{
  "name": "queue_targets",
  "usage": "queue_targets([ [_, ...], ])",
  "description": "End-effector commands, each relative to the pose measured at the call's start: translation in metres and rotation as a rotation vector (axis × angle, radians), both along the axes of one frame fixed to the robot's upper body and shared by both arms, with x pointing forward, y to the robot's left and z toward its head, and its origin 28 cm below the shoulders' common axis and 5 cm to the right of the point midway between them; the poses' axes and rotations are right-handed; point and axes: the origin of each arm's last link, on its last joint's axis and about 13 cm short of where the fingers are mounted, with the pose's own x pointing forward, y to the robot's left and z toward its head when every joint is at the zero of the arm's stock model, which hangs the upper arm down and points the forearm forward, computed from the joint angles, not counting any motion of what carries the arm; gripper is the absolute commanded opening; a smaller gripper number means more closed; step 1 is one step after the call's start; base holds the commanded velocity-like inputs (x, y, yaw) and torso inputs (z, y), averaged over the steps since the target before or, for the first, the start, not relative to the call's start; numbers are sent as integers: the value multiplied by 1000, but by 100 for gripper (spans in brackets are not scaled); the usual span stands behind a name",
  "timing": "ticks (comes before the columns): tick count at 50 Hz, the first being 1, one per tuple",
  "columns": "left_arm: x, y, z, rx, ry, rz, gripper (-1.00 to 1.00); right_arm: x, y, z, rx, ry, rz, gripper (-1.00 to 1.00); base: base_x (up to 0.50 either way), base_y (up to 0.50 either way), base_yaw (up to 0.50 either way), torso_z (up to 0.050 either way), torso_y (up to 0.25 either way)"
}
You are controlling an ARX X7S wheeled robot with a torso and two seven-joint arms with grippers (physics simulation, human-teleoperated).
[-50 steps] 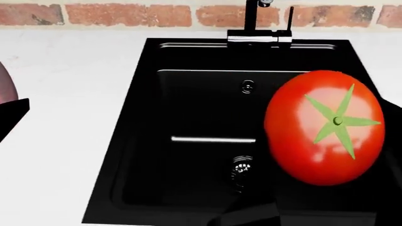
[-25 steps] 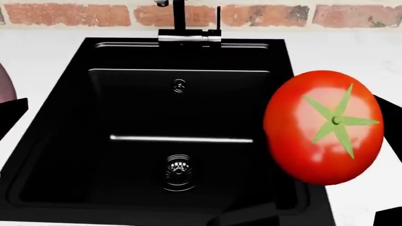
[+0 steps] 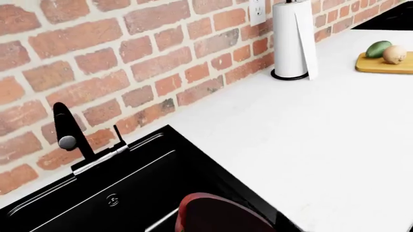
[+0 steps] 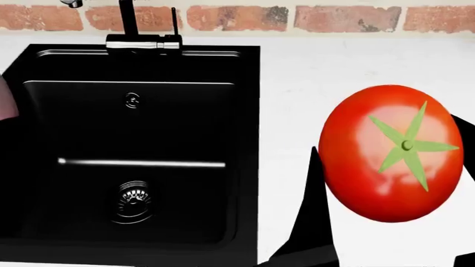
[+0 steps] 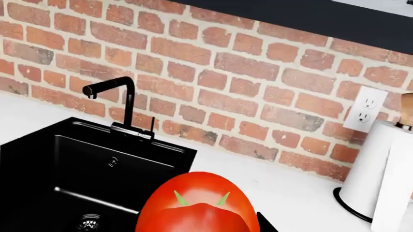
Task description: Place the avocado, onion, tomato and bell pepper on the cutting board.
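Right gripper (image 4: 386,245): clamped on the tomato, with dark finger parts showing at the fruit's lower left and at the frame's right edge in the head view.
Tomato (image 4: 391,153): glossy red, green calyx facing the head camera, carried in the air over the white counter just right of the sink; it also fills the near edge of the right wrist view (image 5: 199,205).
Left gripper: its jaws are not visible, so I cannot tell how they stand; a dull reddish rounded shape, probably the bell pepper (image 3: 219,215), sits close under that camera and suggests it is being carried.
Cutting board (image 3: 380,65): far along the counter past the paper towel roll (image 3: 293,38), seen only from the left wrist.
Avocado (image 3: 378,48) and onion (image 3: 394,54): already lying on the board, side by side.
Sink (image 4: 133,156): black basin, now at the left half of the head view, with the faucet (image 4: 141,33) at its back rim.
Change: over the last second the sink has slid steadily leftward in the head view while the tomato has kept its place, so the robot is travelling right along the counter with its load.
Meaning for the task: two items look placed; the tomato is in transit toward the board and well short of it.
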Motion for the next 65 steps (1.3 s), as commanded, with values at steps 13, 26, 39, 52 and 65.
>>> queue_targets([
  [13,-2,-1,8,-16,-39,-22,-100,-1,0,3,-18,-47,64,-100,2,-479,0,0,1],
  [26,-3,-1,8,-18,-41,-26,-100,-1,0,3,-18,-45,59,-100,2,-480,0,0,0],
  [39,-3,-1,9,-20,-43,-30,-100,-1,0,5,-23,-46,51,-100,2,-480,0,0,1],
  [52,-2,-3,11,-12,-44,-32,-100,-2,-1,2,-22,-43,44,-100,2,-479,0,0,0],
  [65,-4,-6,12,-3,-62,-61,-100,-6,-2,2,-15,-49,37,-100,2,-479,0,0,1],
])
